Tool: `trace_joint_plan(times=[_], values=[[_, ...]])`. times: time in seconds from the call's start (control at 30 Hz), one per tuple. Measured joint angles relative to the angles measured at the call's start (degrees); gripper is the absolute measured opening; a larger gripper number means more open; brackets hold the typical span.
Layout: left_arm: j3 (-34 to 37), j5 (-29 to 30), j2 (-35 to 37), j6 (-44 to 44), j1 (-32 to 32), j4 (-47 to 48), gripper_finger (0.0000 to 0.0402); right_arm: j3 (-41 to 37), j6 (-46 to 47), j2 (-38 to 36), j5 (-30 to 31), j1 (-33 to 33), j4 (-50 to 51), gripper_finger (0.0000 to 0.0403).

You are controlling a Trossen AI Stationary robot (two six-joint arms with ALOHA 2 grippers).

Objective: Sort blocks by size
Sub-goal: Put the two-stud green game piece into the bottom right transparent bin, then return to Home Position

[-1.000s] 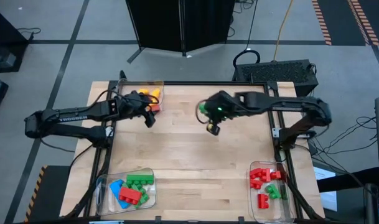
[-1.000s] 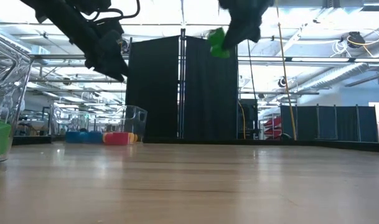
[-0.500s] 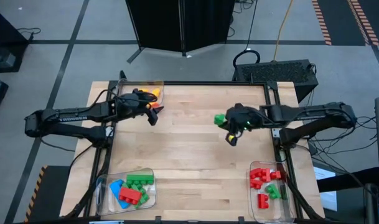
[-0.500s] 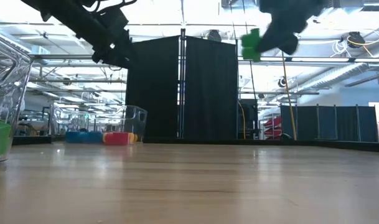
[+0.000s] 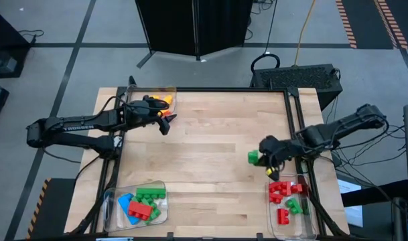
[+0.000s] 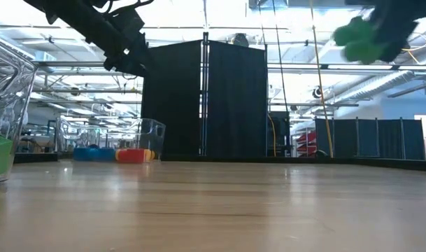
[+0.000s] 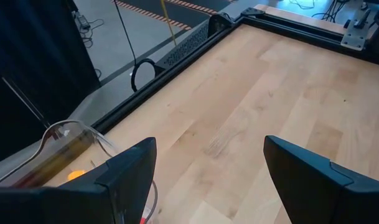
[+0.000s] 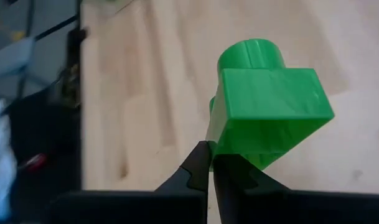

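A small green block (image 8: pixel 267 115), with two round studs (image 8: pixel 251 56), hangs in my right gripper (image 8: pixel 211 163), which is shut on it. In the high view this block (image 5: pixel 252 158) is above the table's right side, just short of the near-right tray (image 5: pixel 309 213) of red and green blocks. My left gripper (image 7: pixel 208 180) stands open and holds nothing. It hovers beside the far-left tray (image 5: pixel 149 96), which holds orange and yellow blocks. The near-left tray (image 5: pixel 113 215) holds green, blue and red blocks. My right gripper pinches the green block at its lower edge (image 8: pixel 219 148) between its two fingertips (image 8: pixel 198 163), only at their free ends. The fingers slant down at it. The block is lifted well clear of the table and sticks out beyond the tips, stud end away from them.
Bare wood fills the middle of the table (image 5: pixel 204 154). A black frame rail (image 5: pixel 294 114) runs along the table's edges. In the low view the left arm (image 6: pixel 122 45) is high at the left, and a clear tray wall (image 6: pixel 6 77) stands close at the left edge.
My right gripper has carried the green block from the far middle of the table toward the right and near edges, sinking a little and rolling as it went; it has stayed shut on the block. My left gripper has tipped slightly upward beside the far-left tray.
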State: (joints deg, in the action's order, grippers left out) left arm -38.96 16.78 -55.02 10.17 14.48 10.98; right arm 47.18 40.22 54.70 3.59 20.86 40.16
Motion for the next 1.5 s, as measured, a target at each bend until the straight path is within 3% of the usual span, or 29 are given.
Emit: trace_joint_plan(times=[0.3,0.57,1.07,1.27,1.5], values=[[0.00,-0.07,-0.02,1.75,0.00,0.52,0.0297,0.00,7.28,-1.80,-9.87,11.09,1.97,0.0001],[0.04,-5.99,-0.41,3.58,-0.04,0.76,0.0297,0.00,17.80,-1.80,-10.11,19.38,3.13,0.0001],[0.04,-6.21,-0.39,1.32,-7.30,0.55,0.0297,0.00,39.61,3.69,-8.30,35.20,9.06,0.0001],[0.04,-6.17,-0.39,1.37,-9.99,0.48,0.0297,0.00,44.43,7.95,-8.49,37.84,9.49,0.0004],[0.04,-3.78,-0.39,1.48,-12.39,0.50,0.0297,0.00,47.29,9.91,-9.78,37.88,9.66,0.0037]])
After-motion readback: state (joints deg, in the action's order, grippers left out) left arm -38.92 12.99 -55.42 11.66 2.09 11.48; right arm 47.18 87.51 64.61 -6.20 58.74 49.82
